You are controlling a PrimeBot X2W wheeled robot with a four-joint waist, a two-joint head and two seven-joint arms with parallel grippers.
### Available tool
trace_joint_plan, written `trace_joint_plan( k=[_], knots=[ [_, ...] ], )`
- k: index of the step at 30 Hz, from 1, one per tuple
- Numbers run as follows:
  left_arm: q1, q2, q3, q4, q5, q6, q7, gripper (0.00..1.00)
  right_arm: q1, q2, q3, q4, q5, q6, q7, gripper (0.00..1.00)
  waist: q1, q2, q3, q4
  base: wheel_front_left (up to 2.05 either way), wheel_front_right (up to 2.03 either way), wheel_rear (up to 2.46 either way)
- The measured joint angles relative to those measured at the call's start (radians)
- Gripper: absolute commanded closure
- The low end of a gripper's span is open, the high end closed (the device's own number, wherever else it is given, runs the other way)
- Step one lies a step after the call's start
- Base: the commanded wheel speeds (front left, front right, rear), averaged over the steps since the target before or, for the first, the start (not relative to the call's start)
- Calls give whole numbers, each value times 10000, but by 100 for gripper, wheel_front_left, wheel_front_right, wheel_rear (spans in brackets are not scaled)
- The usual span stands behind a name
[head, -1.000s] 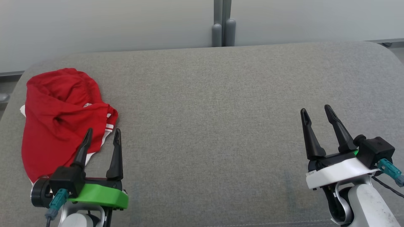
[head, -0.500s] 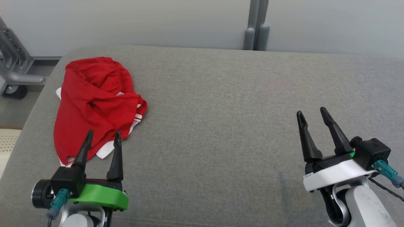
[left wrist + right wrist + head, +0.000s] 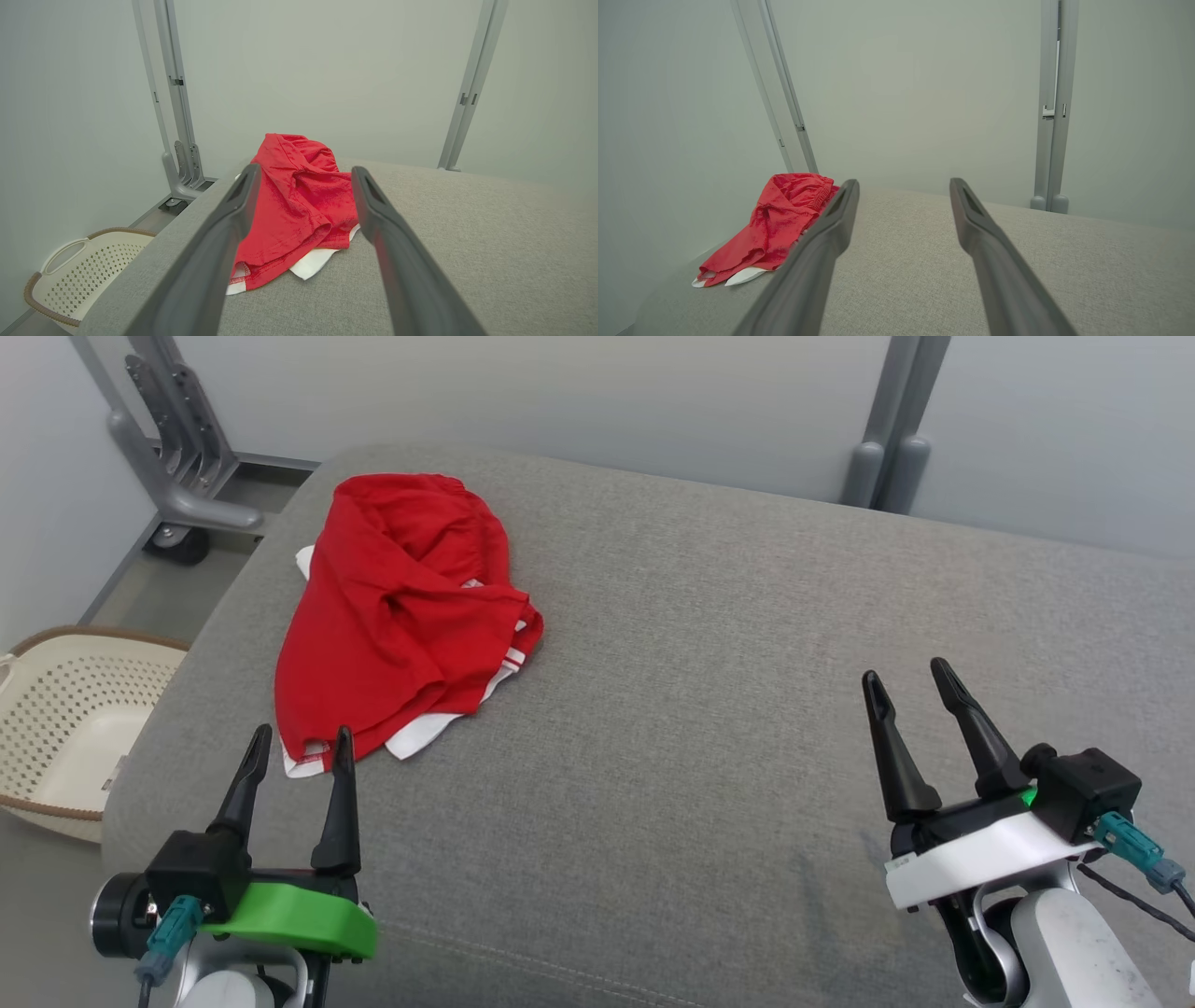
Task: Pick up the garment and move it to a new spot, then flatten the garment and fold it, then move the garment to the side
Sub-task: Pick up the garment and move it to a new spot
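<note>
As nothing is yet held, step in hand: the first one, picking the garment up; moving, flattening and folding all look undone.
Garment point(image 3: 401, 616): red with white trim, crumpled in a loose heap on the far-left part of the grey cushion point(image 3: 700, 709), close to its left edge; the white-edged hem is the nearest part.
Left gripper point(image 3: 302, 735): fingers spread wide and empty, over the cushion's near-left corner, pointing at the heap; the tips stand just short of the hem, and I judge them not touching. The left wrist view frames the cloth between the two fingers.
Right gripper point(image 3: 905, 672): likewise wide and empty, over bare cushion on the right, well apart from the garment.
Basket point(image 3: 56, 691): pale, perforated, on the floor beside the cushion's left end; no part in this step.
Next move calls for: the left arm reaching forward and down so the fingers straddle a raised fold or the hem, then closing and lifting; probably a carry toward the open middle of the cushion, where there is room to spread the garment.
Watch for: pinching only one thin layer, so the heap drags or slips toward the left edge.
</note>
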Motion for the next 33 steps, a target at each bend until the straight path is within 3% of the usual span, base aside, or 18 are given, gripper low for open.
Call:
trace_joint_plan(
  k=[16, 33],
  knots=[
    [11, -6, 222, 10, -267, 6, 0, 0, -2, 67, 407, 194, -4, 46, 0, 0, 0, 0, -15, 1330, 0, 0, 0],
    [99, -13, 487, -2, -380, 6, 0, 0, -14, 100, 667, 368, -4, 132, 0, 0, 0, 0, -127, 914, 0, 0, 0]
  ],
)
